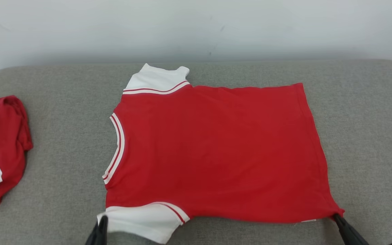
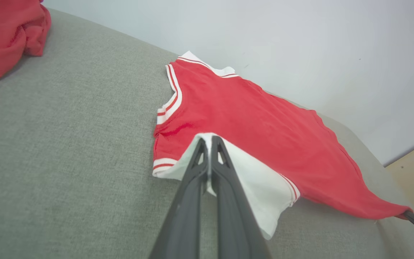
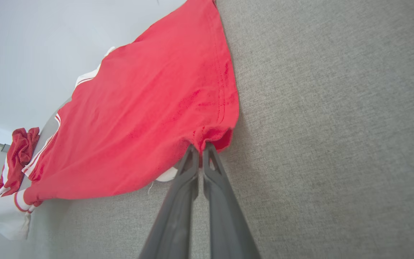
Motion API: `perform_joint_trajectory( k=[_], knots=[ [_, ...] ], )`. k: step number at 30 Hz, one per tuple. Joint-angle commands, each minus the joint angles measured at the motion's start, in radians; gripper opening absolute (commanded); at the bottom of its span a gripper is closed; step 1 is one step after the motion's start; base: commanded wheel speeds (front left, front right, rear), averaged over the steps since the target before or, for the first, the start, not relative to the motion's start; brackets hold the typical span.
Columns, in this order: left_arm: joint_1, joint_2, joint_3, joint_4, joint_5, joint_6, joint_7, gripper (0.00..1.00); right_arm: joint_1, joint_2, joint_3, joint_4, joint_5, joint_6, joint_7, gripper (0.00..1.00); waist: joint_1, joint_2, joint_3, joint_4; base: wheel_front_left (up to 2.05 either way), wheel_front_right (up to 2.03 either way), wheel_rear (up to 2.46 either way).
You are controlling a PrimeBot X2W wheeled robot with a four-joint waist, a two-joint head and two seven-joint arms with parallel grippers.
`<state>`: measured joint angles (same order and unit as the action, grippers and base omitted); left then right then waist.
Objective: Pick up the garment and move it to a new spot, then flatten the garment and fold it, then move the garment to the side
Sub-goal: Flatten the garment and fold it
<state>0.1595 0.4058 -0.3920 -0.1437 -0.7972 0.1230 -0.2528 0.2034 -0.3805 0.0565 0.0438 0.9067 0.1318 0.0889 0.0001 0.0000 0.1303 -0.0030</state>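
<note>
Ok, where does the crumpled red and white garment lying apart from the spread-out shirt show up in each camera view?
Head view: the crumpled red and white garment is at the left edge, mid-height.
Left wrist view: it is in the top left corner.
Right wrist view: it is at the far left, below mid-height.
Shared landmark: the flat red T-shirt with white sleeves lies beside it in every view.

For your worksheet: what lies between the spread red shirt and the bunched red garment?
Only bare grey surface between shirt and bunched garment, per the head view.
</note>
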Motion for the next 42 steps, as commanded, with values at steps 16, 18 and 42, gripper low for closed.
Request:
perform_joint_trajectory(
  k=[16,18,42],
  knots=[
    [-0.437,0.085,-0.007,0.201,0.042,-0.12,0.161,0.0,-0.276,0.047,-0.028,0.083,-0.003,-0.002,0.103,0.0,-0.0001,0.0,0.069,-0.061,0.0,0.0,0.0],
    [-0.501,0.081,-0.015,0.252,0.041,-0.145,0.175,0.0,-0.326,0.054,-0.024,0.111,-0.019,-0.002,0.111,0.0,-0.0001,0.0,0.086,-0.063,0.0,0.0,0.0],
    [-0.842,-0.006,-0.137,0.747,0.113,-0.246,0.063,1.0,-0.574,0.069,0.042,0.342,-0.165,-0.003,0.026,1.0,-0.0001,0.0,0.143,-0.068,0.0,0.0,0.0]
  ],
)
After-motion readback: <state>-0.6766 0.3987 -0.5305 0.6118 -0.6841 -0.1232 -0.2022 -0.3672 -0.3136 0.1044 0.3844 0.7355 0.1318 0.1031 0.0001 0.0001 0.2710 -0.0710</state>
